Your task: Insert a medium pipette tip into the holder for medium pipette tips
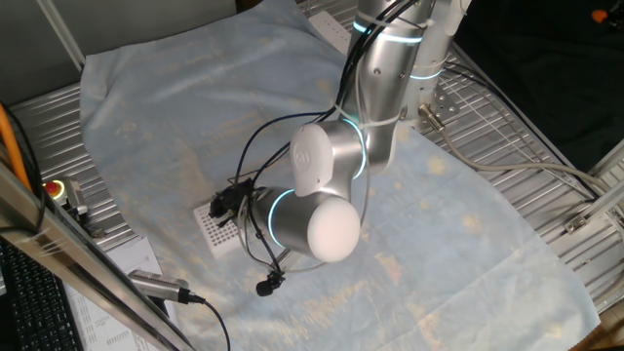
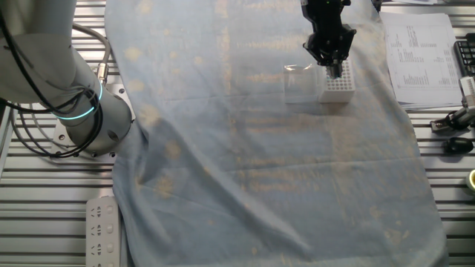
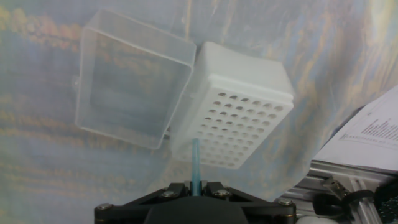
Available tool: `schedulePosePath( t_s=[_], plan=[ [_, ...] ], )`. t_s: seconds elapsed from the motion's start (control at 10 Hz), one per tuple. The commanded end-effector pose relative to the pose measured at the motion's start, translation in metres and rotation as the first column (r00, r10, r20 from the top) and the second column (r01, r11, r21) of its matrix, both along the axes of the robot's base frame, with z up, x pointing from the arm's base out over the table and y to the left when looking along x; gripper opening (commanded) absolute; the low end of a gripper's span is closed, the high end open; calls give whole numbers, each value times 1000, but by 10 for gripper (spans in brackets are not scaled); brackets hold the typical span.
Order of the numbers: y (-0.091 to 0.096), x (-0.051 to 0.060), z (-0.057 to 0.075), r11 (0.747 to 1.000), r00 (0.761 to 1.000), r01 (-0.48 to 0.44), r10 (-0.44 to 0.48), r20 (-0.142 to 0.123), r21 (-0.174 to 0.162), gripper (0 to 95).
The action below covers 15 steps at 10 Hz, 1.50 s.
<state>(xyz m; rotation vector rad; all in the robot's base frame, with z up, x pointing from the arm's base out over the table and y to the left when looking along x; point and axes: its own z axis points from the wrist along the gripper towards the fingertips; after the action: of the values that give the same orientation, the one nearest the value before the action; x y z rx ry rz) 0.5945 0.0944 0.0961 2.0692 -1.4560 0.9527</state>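
In the hand view my gripper [image 3: 194,185] is shut on the medium pipette tip [image 3: 195,163], a thin pale blue sliver that sticks out from between the jaws. Its point hangs over the near edge of the holder for medium pipette tips [image 3: 239,118], a white block with a grid of small dark holes. I cannot tell whether the tip touches the block. In the other fixed view the gripper [image 2: 333,68] leans over the holder [image 2: 338,85]. In one fixed view the holder [image 1: 216,229] shows partly behind the black hand [image 1: 230,202].
A clear plastic box [image 3: 130,78] lies open, touching the holder's left side; it also shows in the other fixed view [image 2: 303,83]. Printed paper sheets [image 2: 420,52] and metal grating lie past the cloth's edge. The arm's base [image 2: 85,111] stands on the far side.
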Motion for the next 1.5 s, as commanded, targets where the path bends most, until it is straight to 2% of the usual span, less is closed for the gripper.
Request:
schedulePosePath(
  t_s=[0.1,0.4,0.5,0.6,1.0,1.2,1.3,1.4,1.5],
  plan=[
    [0,0,0,1000,1000,8,-8,5,6,380],
    [1,0,0,1000,1000,17,-17,13,13,380],
    [0,1,3,999,999,33,-34,26,23,380],
    [-2,1,6,998,998,50,-52,37,34,190],
    [-21,4,20,987,994,92,-98,40,132,190],
    [-33,7,32,952,980,180,-194,33,246,190],
    [-35,7,33,939,974,210,-225,27,271,190],
    [-43,6,38,844,925,355,-380,-19,402,190],
    [-47,5,40,745,867,454,-495,-51,488,0]
  ],
)
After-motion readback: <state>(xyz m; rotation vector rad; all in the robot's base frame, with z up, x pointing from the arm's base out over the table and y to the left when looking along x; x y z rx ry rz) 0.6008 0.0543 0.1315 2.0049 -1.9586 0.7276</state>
